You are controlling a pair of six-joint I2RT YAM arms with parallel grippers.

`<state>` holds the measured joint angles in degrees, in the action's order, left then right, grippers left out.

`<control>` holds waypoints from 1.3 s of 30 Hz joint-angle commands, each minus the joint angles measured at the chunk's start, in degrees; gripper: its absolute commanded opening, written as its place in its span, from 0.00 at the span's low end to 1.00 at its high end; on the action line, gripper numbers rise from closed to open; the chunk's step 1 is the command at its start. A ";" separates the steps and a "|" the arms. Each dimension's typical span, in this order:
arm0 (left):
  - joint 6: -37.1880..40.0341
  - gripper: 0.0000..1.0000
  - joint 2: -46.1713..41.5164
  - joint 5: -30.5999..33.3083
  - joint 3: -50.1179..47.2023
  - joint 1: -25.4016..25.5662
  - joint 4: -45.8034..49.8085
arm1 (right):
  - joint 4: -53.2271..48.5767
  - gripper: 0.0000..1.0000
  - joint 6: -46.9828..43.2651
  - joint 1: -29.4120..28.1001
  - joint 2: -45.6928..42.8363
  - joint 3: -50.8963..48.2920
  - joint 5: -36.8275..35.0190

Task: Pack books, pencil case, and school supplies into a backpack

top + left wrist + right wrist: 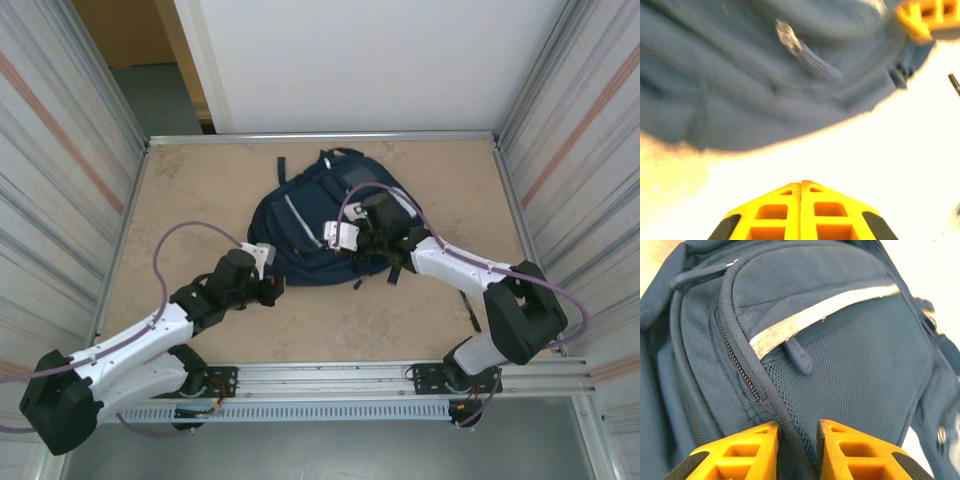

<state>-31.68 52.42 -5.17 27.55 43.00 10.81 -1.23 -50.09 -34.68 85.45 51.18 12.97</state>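
Observation:
The navy-blue backpack lies flat at the middle of the table. My right gripper rests on its near right part. In the right wrist view that gripper is partly open astride a raised zipper seam of the backpack, below a white reflective stripe and a zipper pull. My left gripper hovers by the bag's near left edge. Its fingers are pressed together over bare table with nothing between them, the backpack just ahead. A thin dark stick lies beside the right arm. The book, the peach lump and the light-blue oblong are out of view.
Corrugated metal walls close in the tan table on the left and right. A metal rail runs along the near edge by the arm bases. Bare tabletop lies to the left of the bag and in front of it.

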 commanded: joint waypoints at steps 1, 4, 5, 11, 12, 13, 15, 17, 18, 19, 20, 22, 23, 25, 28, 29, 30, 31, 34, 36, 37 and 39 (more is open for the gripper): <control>-5.40 0.00 -0.72 3.68 -0.12 2.44 2.29 | 6.89 0.32 2.97 0.63 -0.21 1.33 -4.07; -5.37 0.00 0.46 5.01 1.97 3.50 2.93 | 4.15 0.35 5.02 0.33 -4.16 -0.37 -1.43; -4.64 0.00 0.71 5.76 2.52 3.49 3.10 | 2.36 0.35 4.70 0.12 -6.15 -1.31 0.24; -0.42 0.33 1.74 2.71 5.64 -4.25 2.99 | 2.03 0.52 7.72 0.62 -14.19 -6.08 7.21; -0.71 0.35 2.11 0.42 5.76 -6.33 1.78 | 4.03 0.55 10.86 0.75 -13.35 -5.61 6.56; -1.14 0.36 2.35 -1.12 5.65 -7.80 0.54 | 5.22 0.56 14.01 0.97 -12.17 -4.53 5.65; -1.24 0.36 3.30 -2.83 6.27 -9.54 -1.13 | 4.96 0.56 23.10 1.14 -8.41 0.71 1.38; -0.27 0.37 4.38 -3.18 8.42 -9.65 0.17 | 2.42 0.57 32.24 1.08 -4.80 6.04 -3.42; -0.27 0.38 4.84 -3.49 9.43 -9.62 0.94 | 1.05 0.57 36.80 1.10 -2.98 8.44 -5.18; -0.60 0.38 5.32 -3.91 9.88 -9.61 0.92 | -0.48 0.56 40.22 1.10 -1.25 10.62 -6.18; -1.13 0.40 6.00 -5.03 9.89 -9.67 -0.32 | -2.41 0.56 44.01 1.10 0.60 12.94 -6.94; -2.68 0.43 7.92 -7.29 10.26 -9.61 -2.98 | -6.37 0.55 49.43 1.19 3.76 16.84 -7.00; -3.28 0.43 9.55 -8.93 10.93 -9.69 -3.91 | -8.36 0.54 51.35 1.27 5.26 18.41 -6.91; -4.73 0.43 13.05 -11.09 12.95 -9.30 -4.94 | -11.55 0.53 53.86 1.36 6.87 20.07 -7.81; -5.18 0.44 19.08 -11.81 17.28 -7.00 -4.47 | -15.68 0.54 58.21 2.38 6.91 20.71 -9.98; -4.79 0.44 21.32 -11.10 19.31 -6.16 -3.20 | -17.37 0.54 58.95 2.78 6.51 20.50 -10.29; -4.57 0.44 23.22 -10.33 21.12 -5.56 -1.46 | -18.38 0.55 58.99 3.23 6.11 20.04 -10.41; -4.56 0.44 25.30 -9.87 23.08 -5.21 0.16 | -18.99 0.56 58.30 3.61 5.47 19.07 -10.02; -5.81 0.44 29.75 -10.65 25.88 -5.21 0.50 | -16.51 0.56 48.66 4.10 2.92 14.33 -6.43; -6.49 0.44 32.04 -10.38 26.98 -5.21 0.16 | -11.80 0.56 35.43 4.09 0.60 9.82 -3.67; -6.77 0.43 32.96 -9.78 27.56 -5.25 0.41 | -9.54 0.57 26.53 4.24 -0.35 7.62 -1.10; -8.05 0.43 33.80 -9.20 28.02 -5.73 0.66 | -8.47 0.56 10.81 5.11 -0.52 5.42 3.66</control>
<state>-37.67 85.19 -15.00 53.91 37.80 9.37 -13.02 -15.51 -30.17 87.02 58.76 9.56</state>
